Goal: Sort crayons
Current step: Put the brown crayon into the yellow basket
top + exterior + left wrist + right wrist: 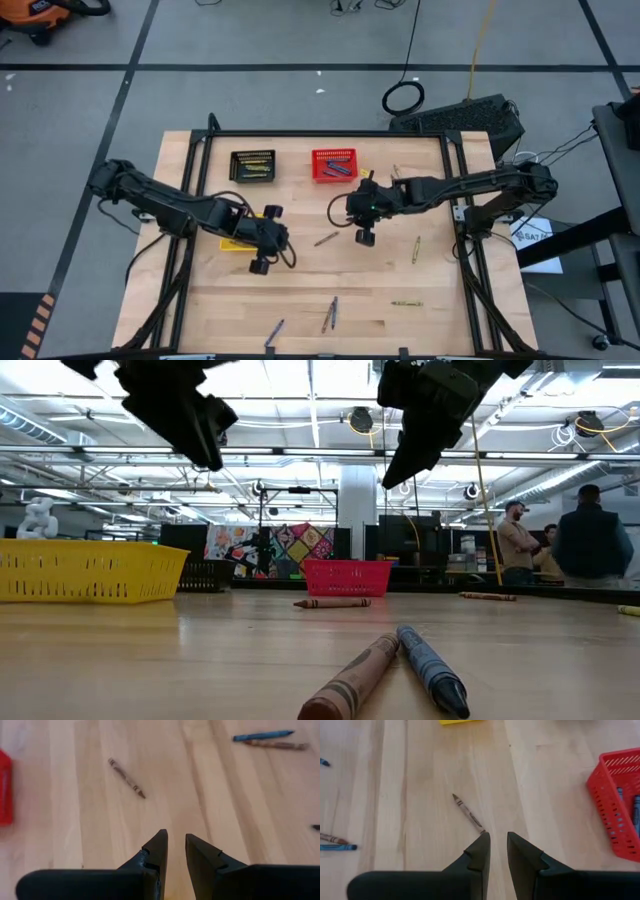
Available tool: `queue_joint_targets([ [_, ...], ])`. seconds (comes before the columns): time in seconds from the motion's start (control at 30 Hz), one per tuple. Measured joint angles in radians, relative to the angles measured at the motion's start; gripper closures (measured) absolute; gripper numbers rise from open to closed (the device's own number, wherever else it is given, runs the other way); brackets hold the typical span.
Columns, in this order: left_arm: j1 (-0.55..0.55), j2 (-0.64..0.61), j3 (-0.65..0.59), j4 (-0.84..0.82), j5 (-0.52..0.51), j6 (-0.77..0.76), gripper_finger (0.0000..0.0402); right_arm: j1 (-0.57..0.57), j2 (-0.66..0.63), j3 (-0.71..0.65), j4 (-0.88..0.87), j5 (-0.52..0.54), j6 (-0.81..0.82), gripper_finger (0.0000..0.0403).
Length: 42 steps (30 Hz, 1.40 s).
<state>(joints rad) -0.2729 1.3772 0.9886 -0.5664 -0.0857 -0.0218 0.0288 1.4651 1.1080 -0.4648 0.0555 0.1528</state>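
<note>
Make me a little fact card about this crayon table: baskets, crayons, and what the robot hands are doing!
baskets: black basket, red basket, yellow basket
in red basket: blue crayons
middle of table: brown crayon, loose
near front edge: brown and blue pair, side by side
left gripper: above the table, empty, fingers slightly apart
right gripper: above the table near the brown crayon, empty, fingers slightly apart
</note>
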Motion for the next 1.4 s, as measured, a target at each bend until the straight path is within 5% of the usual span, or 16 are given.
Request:
queue_joint_targets([
  [0.3,0.000,0.096,0.000,-0.016,0.007,0.017,0.0329,0.000,0.000,0.000,0.004,0.079,-0.002,0.0350],
  [0.93,-0.060,0.155,0.000,0.251,0.000,0.709,0.0329,0.002,-0.017,0.000,-0.032,0.075,0.289,0.0350],
  [1.23,-0.146,0.164,0.000,0.330,-0.038,0.817,0.0329,0.009,-0.048,0.000,-0.060,0.075,0.392,0.0350],
  [1.4,-0.183,0.166,0.000,0.418,-0.135,0.640,0.0329,0.013,-0.048,0.000,-0.059,0.075,0.466,0.0350],
])
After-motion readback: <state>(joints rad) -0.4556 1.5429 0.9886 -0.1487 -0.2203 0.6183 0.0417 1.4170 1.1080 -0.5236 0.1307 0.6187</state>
